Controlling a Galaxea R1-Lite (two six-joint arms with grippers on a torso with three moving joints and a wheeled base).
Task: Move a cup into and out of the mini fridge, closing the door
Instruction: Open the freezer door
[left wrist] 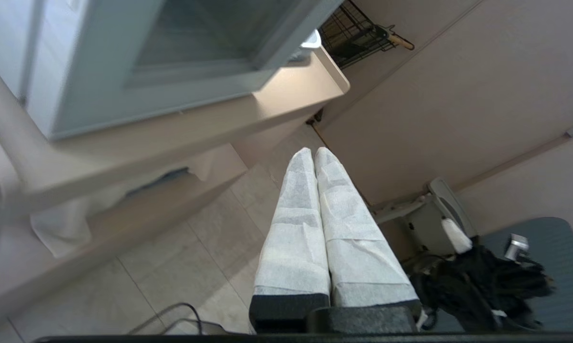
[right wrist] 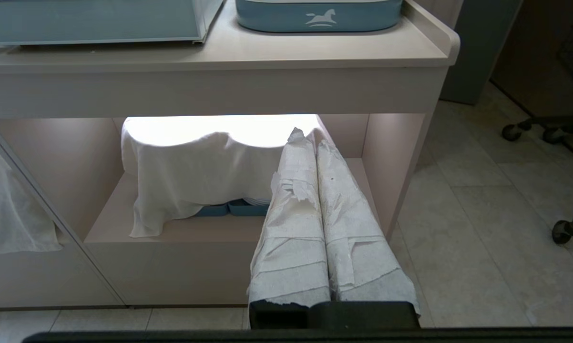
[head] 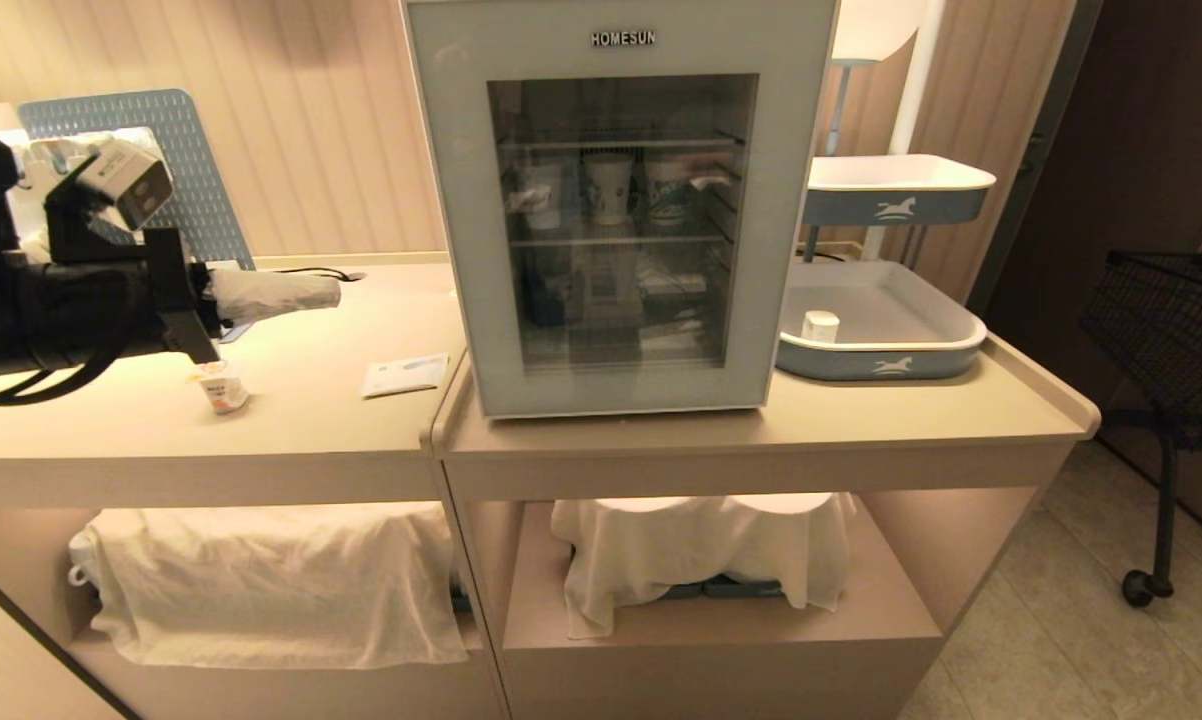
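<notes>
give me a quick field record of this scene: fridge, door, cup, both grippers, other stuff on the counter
fridge: upright on the counter, paper cups on a shelf inside
door: closed
cup: on the counter, left of the fridge, ungripped
left gripper: shut, empty, above the counter beyond the cup
right gripper: shut, empty, low in front of the counter's open shelf
tray: right of the fridge, small white container inside
leaflet: flat between cup and fridge

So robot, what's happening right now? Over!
Left pincer shut, empty, raised over the counter. Right pincer shut, parked low by the shelf. Cup on the counter under the left arm. Fridge door closed, nothing blocking it.
</notes>
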